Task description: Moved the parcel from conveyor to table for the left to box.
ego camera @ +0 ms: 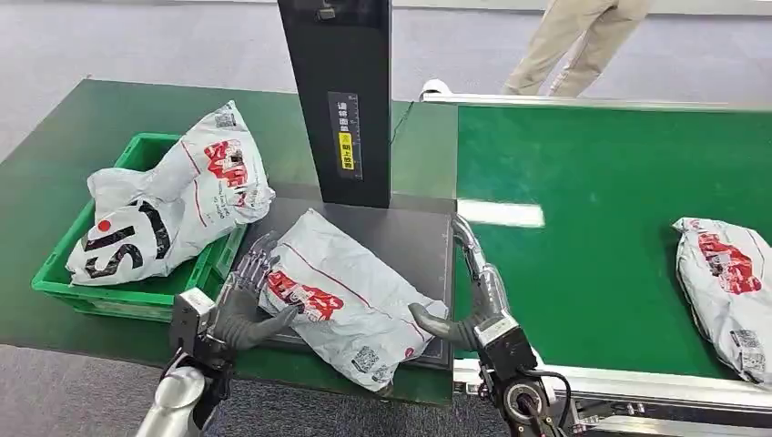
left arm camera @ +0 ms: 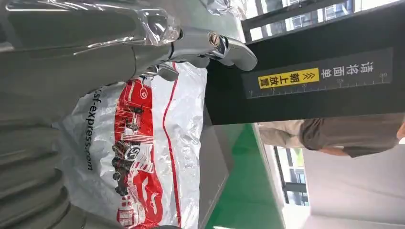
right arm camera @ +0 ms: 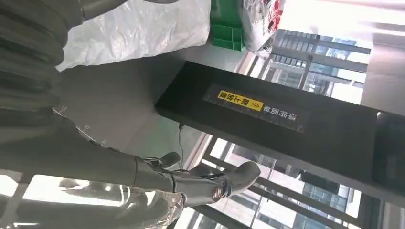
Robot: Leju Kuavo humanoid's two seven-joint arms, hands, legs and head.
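A white courier parcel (ego camera: 346, 291) with red print lies flat on the grey plate (ego camera: 410, 241) in front of me. My left hand (ego camera: 238, 305) is at its left edge, fingers spread and upright, thumb resting on the bag. The left wrist view has the parcel (left arm camera: 143, 152) right under the left hand (left arm camera: 95, 47), whose fingers are stretched out. My right hand (ego camera: 473, 291) lies along the plate's right edge with fingers straight, and its thumb touches the parcel's near right corner. In the right wrist view, the right hand (right arm camera: 95, 157) holds nothing, with the parcel (right arm camera: 138, 28) beside it.
A green crate (ego camera: 118, 296) at the left holds two more parcels (ego camera: 182, 200). A black post (ego camera: 337, 100) rises behind the plate. Another parcel (ego camera: 724, 291) lies on the green conveyor (ego camera: 592, 228) at the right. A person (ego camera: 583, 45) stands beyond the conveyor.
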